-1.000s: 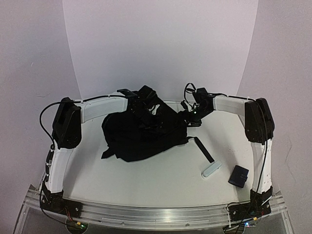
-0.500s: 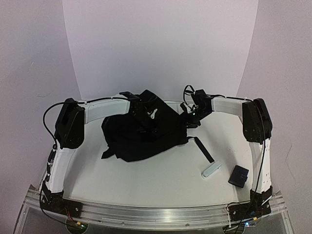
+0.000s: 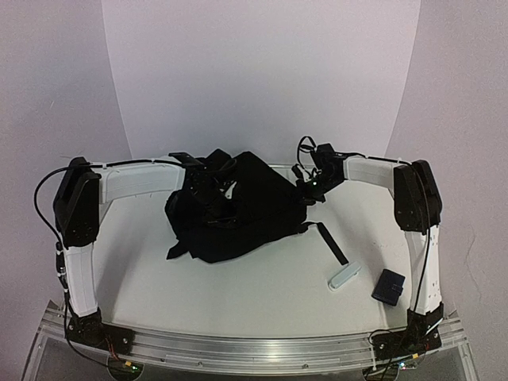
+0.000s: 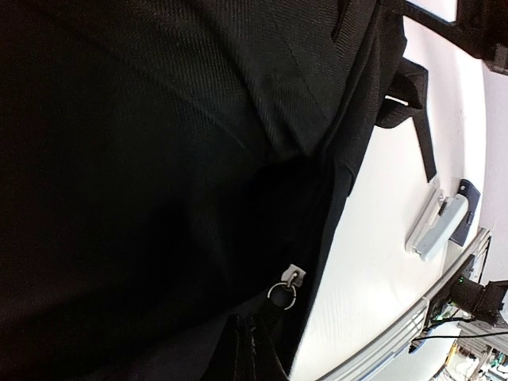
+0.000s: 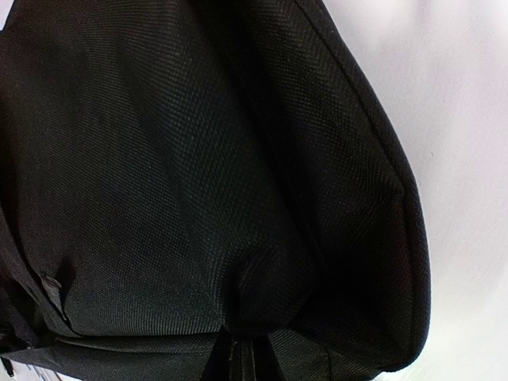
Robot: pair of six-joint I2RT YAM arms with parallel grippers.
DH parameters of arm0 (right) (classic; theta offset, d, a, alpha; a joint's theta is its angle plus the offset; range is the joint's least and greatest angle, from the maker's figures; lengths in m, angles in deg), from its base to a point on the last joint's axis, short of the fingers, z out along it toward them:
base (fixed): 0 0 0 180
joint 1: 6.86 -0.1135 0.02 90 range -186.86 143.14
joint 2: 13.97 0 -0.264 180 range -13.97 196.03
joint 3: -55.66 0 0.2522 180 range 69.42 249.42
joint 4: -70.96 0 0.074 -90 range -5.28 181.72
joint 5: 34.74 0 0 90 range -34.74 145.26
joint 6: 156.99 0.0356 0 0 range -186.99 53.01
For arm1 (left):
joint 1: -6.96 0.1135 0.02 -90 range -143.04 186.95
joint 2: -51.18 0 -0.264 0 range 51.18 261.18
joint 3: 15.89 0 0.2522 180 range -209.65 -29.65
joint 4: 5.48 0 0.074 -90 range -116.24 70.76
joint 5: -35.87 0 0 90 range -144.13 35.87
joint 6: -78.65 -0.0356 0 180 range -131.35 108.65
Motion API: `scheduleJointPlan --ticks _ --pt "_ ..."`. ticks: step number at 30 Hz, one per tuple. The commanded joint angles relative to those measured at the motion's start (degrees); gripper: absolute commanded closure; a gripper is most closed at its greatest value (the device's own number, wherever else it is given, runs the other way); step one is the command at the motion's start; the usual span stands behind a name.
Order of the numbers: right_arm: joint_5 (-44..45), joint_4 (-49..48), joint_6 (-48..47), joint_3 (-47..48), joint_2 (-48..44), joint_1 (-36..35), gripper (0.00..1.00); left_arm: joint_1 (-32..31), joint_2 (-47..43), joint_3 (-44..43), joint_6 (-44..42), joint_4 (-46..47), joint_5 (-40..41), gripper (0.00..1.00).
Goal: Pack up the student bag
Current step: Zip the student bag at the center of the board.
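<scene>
Student bag [image 3: 246, 226] slumped, left claw [image 3: 213, 187] shut on its zipper pull, right claw [image 3: 306, 193] pinching its fabric, fingertips buried.

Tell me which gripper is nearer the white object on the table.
Right. The right gripper pinches the right edge of the student bag, up-table from the white object; the left gripper is on the bag's left side, farther off.
</scene>
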Motion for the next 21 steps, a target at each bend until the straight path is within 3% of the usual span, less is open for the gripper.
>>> scheduleJointPlan --ticks 1,7,12,14,16,17,18,21 --pt "9.52 -0.35 -3.36 3.98 2.89 4.54 1.0 0.25 -9.64 6.29 3.31 -2.0 3.57 1.0" --pt "11.86 -0.35 -6.55 8.25 5.77 6.42 1.0 1.72 -16.71 12.48 7.0 -1.77 8.46 1.0" --pt "7.6 -0.27 -11.39 10.74 4.82 6.39 0.98 4.07 -17.8 13.67 8.34 3.78 6.23 1.0" --pt "5.0 0.12 -13.57 10.66 2.62 5.97 0.76 4.04 -15.53 11.39 7.76 4.16 4.3 1.0" --pt "2.08 -0.01 -17.27 8.48 -1.32 5.85 0.38 4.14 -12.95 9.15 7.57 4.72 2.71 1.0" --pt "0.24 -0.33 -19.13 6.47 -4.31 5.79 0.25 4.16 -12.15 8.31 7.76 5.31 2.14 1.0" --pt "-2.04 -0.75 -20.81 4.71 -6.66 5.55 0.19 4.27 -11.55 7.76 8.08 6.22 1.56 1.0" --pt "-6.86 -3.68 -24.22 -0.53 -12.86 4.02 0.17 5.16 -10.43 7.22 9.53 8.37 -0.37 1.0"
